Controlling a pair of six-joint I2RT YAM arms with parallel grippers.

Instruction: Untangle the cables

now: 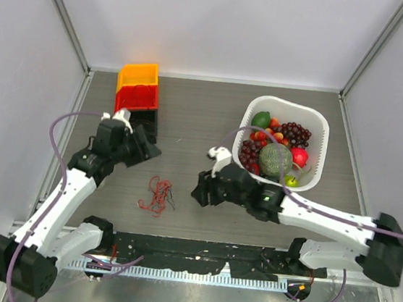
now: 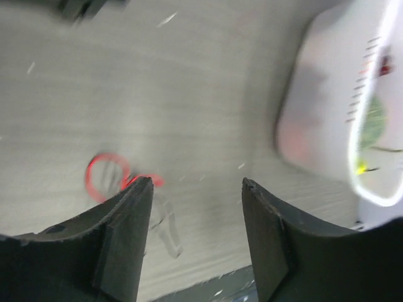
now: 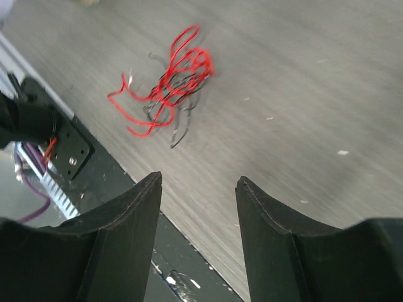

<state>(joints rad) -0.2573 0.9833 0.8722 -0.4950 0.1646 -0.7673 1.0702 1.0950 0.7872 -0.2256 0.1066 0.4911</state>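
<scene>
The cables (image 3: pixel 170 88) look feather-light and limp on the surface (image 3: pixel 302 94); an outlying red loop probably suits pinching. Left gripper (image 2: pixel 197 182) and right gripper (image 3: pixel 198 179) both hold their fingers apart, empty.

We are counting 2 grippers: the left gripper (image 1: pixel 149 149) and the right gripper (image 1: pixel 201 189). We are seeing 1 tangle of cables (image 1: pixel 157 195), 1 white basket (image 1: pixel 323 122), 1 orange bin (image 1: pixel 138 75) and 1 red bin (image 1: pixel 136 98). Inside the basket we are making out 2 bunches of dark grapes (image 1: pixel 295 132) and 1 green melon (image 1: pixel 275 159).
</scene>
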